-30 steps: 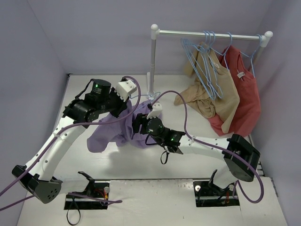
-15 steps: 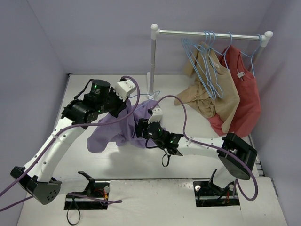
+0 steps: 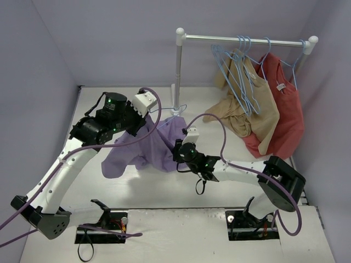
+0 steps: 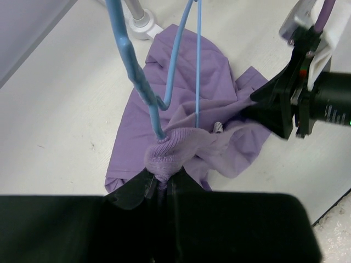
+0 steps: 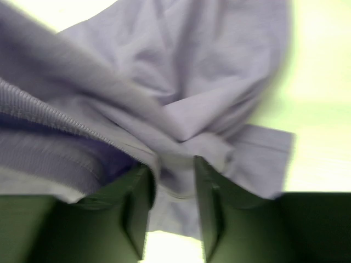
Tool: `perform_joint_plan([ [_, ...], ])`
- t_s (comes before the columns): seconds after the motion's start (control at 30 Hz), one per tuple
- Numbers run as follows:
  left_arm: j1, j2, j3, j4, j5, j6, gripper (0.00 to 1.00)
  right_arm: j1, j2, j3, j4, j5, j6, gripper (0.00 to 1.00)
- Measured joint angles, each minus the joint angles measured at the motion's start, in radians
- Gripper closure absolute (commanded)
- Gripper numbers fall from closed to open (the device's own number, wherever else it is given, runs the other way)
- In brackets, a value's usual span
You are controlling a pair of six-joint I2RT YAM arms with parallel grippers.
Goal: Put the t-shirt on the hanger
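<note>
Left of centre on the table [image 3: 143,189], see the t-shirt [image 3: 143,150] crumpled, long axis running near-left to far-right. Threaded at the ribbed collar by the hanger [image 4: 138,82], pointing away toward the rack post's foot [image 4: 143,24]. Collar clamped in the left gripper [image 4: 162,183], jaws closed; another fold lying between the right gripper's [image 5: 170,183] narrow jaws, still closing.

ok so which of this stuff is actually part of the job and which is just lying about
Part of the job: t-shirt; hanger; left pincer, closed on the bunched collar where the hanger enters it; right pincer, closing on the cloth.

Just lying about: tan shirt; red shirt; spare hangers; rail.
</note>
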Motion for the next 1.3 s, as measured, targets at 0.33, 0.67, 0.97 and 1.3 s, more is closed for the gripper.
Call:
perform_joint_plan([
  [0.33, 0.000, -0.079, -0.046, 0.007, 0.069, 0.042, 1.00, -0.134, -0.163, -0.004, -0.067, -0.058, -0.098, 1.00],
  [0.67, 0.000, -0.196, -0.193, 0.008, 0.161, 0.141, 1.00, -0.344, -0.175, 0.131, -0.223, -0.243, -0.234, 1.00],
  [0.97, -0.009, -0.183, -0.218, 0.013, 0.160, 0.167, 1.00, -0.389, -0.176, 0.281, -0.355, -0.319, -0.309, 1.00],
  [1.3, -0.070, -0.091, -0.213, 0.041, 0.088, 0.166, 1.00, -0.359, -0.176, 0.445, -0.470, -0.340, -0.377, 1.00],
])
